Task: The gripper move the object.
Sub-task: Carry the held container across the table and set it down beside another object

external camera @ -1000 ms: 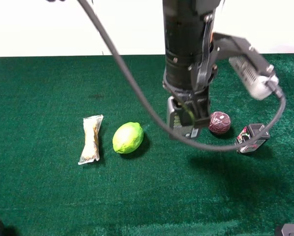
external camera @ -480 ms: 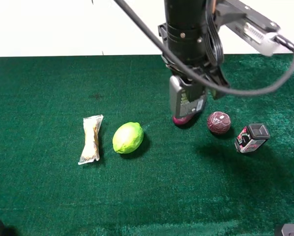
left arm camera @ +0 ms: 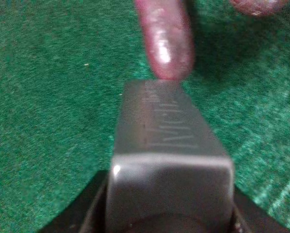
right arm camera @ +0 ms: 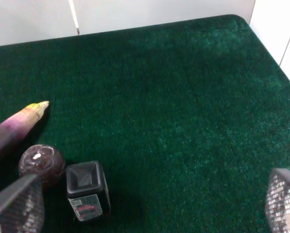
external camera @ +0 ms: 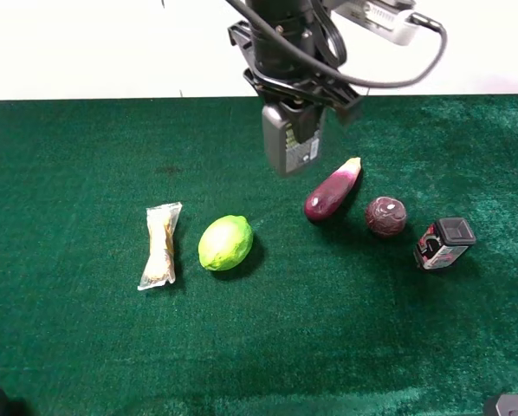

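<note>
Bottle (external camera: 291, 149) lifted leftward (gripper (external camera: 292, 123) clamped), eggplant (external camera: 331, 195) uncovered

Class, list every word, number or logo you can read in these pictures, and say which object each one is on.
Nothing can be read for certain.
Grey bottle, printed label: too small to read.
Same bottle, raised lettering in the left wrist view: blurred, unreadable.
Small red-black box, label with a red mark: too small to read.
Snack packet: no legible print.
</note>
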Tool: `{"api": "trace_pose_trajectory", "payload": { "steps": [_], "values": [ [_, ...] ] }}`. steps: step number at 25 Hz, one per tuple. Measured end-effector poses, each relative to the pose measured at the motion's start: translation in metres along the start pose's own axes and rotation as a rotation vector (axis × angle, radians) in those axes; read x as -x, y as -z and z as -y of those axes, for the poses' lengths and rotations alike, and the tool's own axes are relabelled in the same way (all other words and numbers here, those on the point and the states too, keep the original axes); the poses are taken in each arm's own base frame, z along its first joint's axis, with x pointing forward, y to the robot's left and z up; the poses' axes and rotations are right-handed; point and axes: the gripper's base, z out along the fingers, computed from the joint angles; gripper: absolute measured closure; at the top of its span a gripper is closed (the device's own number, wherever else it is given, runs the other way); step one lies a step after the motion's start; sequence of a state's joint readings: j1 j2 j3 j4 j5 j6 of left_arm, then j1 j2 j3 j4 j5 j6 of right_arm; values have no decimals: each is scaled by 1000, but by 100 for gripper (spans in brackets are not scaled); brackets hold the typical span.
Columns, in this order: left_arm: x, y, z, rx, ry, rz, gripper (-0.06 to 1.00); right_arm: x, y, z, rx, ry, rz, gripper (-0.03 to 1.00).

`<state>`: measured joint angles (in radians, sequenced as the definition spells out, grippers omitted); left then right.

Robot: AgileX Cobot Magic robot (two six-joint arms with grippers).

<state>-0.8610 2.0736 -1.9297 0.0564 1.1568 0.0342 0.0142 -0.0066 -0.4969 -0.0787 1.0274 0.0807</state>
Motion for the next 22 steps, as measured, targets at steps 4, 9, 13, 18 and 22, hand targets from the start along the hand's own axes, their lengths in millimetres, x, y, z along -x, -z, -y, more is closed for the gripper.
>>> {"api": "trace_pose_trajectory", "payload": {
  "steps": [4, 9, 13, 18, 22],
  "values": [
    [9, -15, -14, 12, 34, 3, 52, 0, 0, 0, 0, 0, 0, 27],
    [26, -31, -29, 25, 70, 35, 52, 0, 0, 0, 0, 0, 0, 27],
    [36, -46, -37, 31, 105, 56, 52, 0, 0, 0, 0, 0, 0, 27],
    [43, -67, -41, 33, 138, 62, 52, 0, 0, 0, 0, 0, 0, 27],
    [43, -84, -41, 32, 159, 43, 52, 0, 0, 0, 0, 0, 0, 27]
  ]
}}
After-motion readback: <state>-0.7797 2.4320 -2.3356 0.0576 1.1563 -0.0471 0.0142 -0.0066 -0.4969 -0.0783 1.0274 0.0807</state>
